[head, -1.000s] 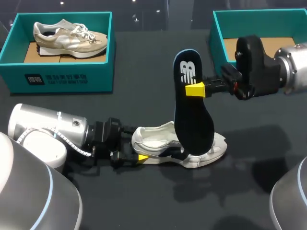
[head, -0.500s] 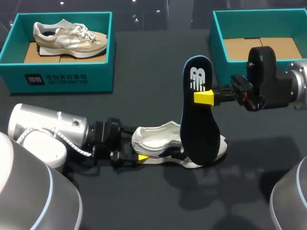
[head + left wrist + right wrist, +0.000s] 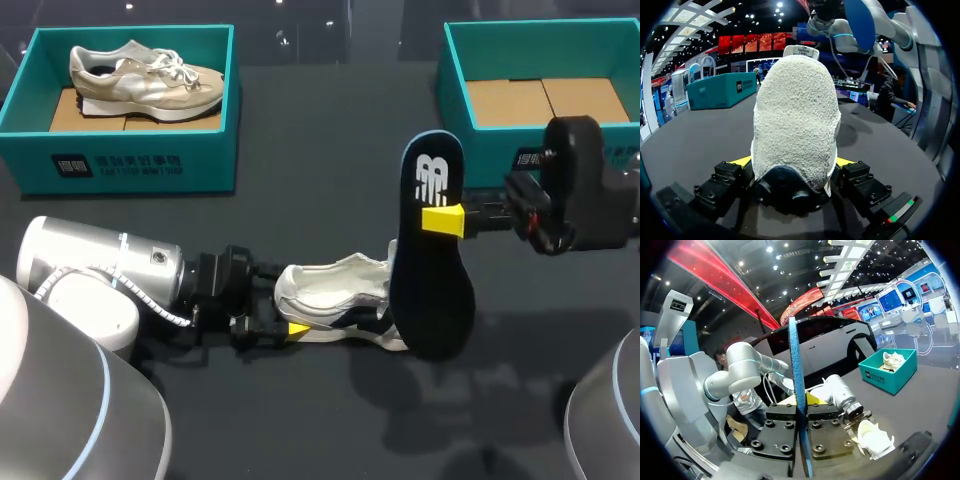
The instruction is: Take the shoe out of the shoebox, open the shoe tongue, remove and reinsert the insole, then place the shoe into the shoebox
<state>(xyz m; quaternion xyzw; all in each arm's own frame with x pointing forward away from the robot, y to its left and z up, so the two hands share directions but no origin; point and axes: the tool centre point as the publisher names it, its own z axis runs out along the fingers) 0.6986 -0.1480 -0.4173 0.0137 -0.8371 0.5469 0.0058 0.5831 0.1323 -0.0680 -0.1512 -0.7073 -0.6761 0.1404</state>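
Your right fingers (image 3: pixel 443 220) pinch the insole (image 3: pixel 432 270) upright. It has swung out past the shoe (image 3: pixel 330 298) toe, so removal looks done. Your left fingers (image 3: pixel 297 328) clamp the shoe's heel on the table (image 3: pixel 300 420). Reinsertion comes next.

The dark worktop (image 3: pixel 320 130) is lit evenly from above and looks dim against the bright teal box (image 3: pixel 200 160). Soft, broad shadows of the insole (image 3: pixel 432 270) and the right arm (image 3: pixel 590 200) lie on it. The left arm (image 3: pixel 90 265) carries a mild sheen. In both wrist views overhead lamps glare as small white spots. The shoe (image 3: pixel 795 125) is brightly lit, with a faint shadow beside it.
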